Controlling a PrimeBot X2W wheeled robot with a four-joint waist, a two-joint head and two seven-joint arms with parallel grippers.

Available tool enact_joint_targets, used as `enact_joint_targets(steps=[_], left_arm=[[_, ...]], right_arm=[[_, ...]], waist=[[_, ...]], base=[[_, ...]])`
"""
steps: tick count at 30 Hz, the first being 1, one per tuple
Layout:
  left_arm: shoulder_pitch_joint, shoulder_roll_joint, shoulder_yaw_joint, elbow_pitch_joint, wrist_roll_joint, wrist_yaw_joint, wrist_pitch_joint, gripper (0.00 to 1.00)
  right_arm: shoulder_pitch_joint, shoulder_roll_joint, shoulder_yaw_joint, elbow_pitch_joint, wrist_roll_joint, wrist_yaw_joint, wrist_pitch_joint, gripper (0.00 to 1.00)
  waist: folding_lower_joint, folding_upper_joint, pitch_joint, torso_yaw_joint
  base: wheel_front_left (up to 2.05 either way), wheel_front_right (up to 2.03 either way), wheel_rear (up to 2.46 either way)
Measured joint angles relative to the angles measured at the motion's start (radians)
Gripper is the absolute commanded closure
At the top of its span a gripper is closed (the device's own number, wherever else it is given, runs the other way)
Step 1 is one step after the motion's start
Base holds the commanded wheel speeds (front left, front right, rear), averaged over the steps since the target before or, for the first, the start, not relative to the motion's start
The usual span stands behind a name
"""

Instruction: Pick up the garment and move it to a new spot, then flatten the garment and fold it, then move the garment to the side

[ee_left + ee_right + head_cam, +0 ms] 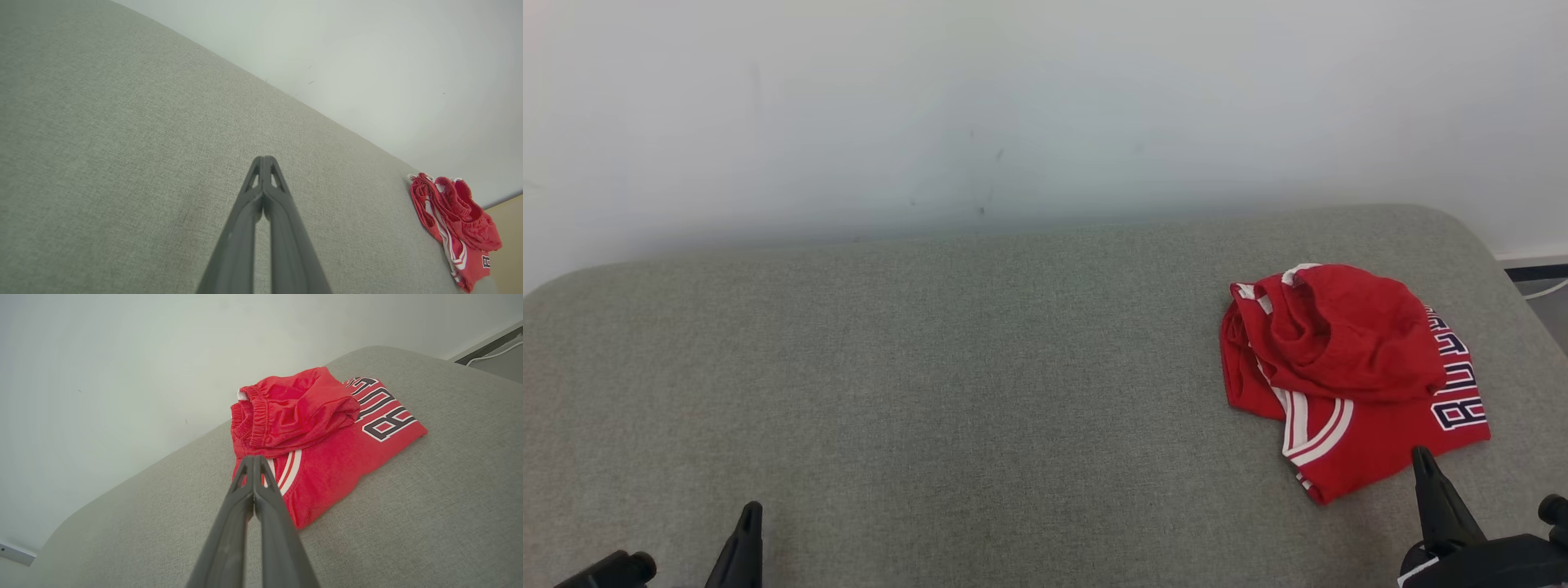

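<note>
A red garment [1347, 371] with white stripes and dark lettering lies folded in a heap on the right side of the grey cushioned surface [947, 367]. The same garment [322, 428] lies just beyond my right gripper [253, 458], whose fingers are pressed together and hold nothing. In the head view the right gripper [1421, 454] sits at the garment's near edge. My left gripper [264, 159] is shut and bare, hovering over plain fabric far to the left of the garment [453, 222]. The left gripper [752, 510] shows at the lower left of the head view.
A pale wall [1045, 106] rises right behind the cushioned surface. The surface's right end rounds off, with a dark baseboard and a white cable [1543, 286] on the floor beyond it. Broad bare fabric stretches left of the garment.
</note>
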Motion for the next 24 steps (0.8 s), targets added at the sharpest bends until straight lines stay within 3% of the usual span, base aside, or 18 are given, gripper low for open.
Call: enact_joint_targets(steps=[24], left_arm=[[-0.046,-0.039,0.068,0.072,-0.344,-0.061,0.026,1.00]], right_arm=[[-0.073,0.072,-0.058,0.081,0.277,0.060,0.074,1.00]], waist=[[0.0000,0.0000,0.012,-0.003]], base=[[0.00,0.00,0.00]])
